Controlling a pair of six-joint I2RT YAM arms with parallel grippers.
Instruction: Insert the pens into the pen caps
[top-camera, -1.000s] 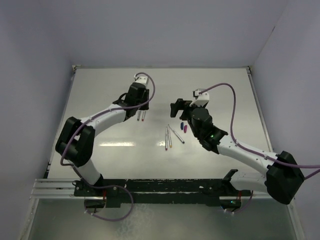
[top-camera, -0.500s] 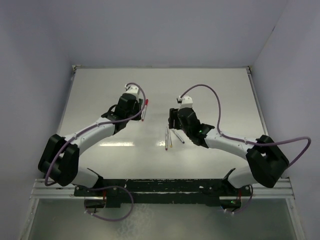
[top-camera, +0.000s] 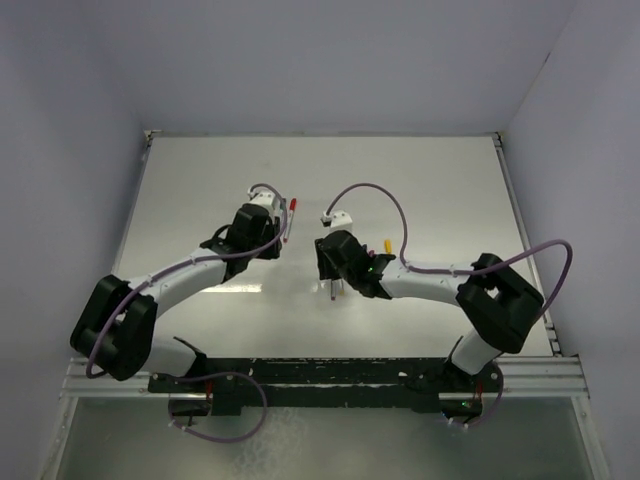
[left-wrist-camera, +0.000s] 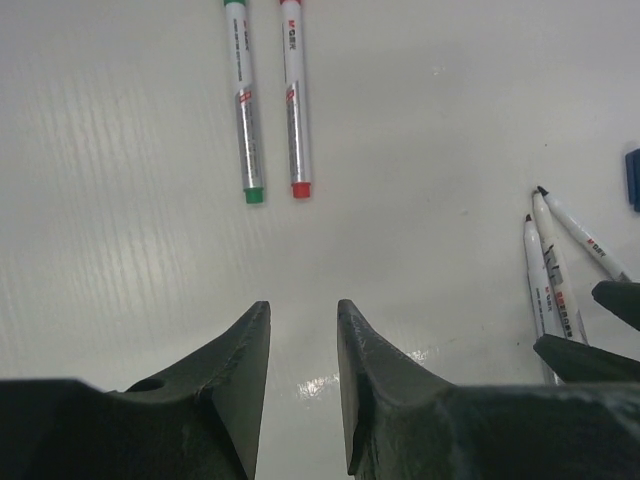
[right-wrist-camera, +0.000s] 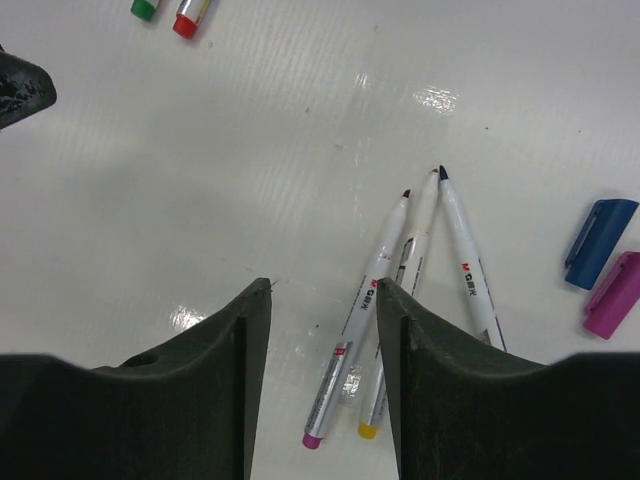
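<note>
My right gripper (right-wrist-camera: 322, 285) hangs open low over three uncapped pens (right-wrist-camera: 365, 320) lying fanned together. The purple-ended pen lies between its fingers, untouched, and the yellow-ended pen (right-wrist-camera: 400, 300) runs under the right finger. A blue cap (right-wrist-camera: 597, 242) and a purple cap (right-wrist-camera: 615, 293) lie to their right. The top view shows this gripper (top-camera: 328, 268) mid-table, with a yellow cap (top-camera: 389, 244) behind the arm. My left gripper (left-wrist-camera: 300, 305) is open and empty. Ahead of it, a green pen (left-wrist-camera: 243, 100) and a red pen (left-wrist-camera: 295, 100) lie side by side.
The left gripper (top-camera: 272, 238) and the right one stand close together at mid-table. The white table (top-camera: 200, 180) has a raised rim at its back and sides. Purple cables loop above both wrists.
The right arm has swung left and toward the near edge, onto the three pens, and its jaws have narrowed. The left gripper has drawn back from the green and red pens.
</note>
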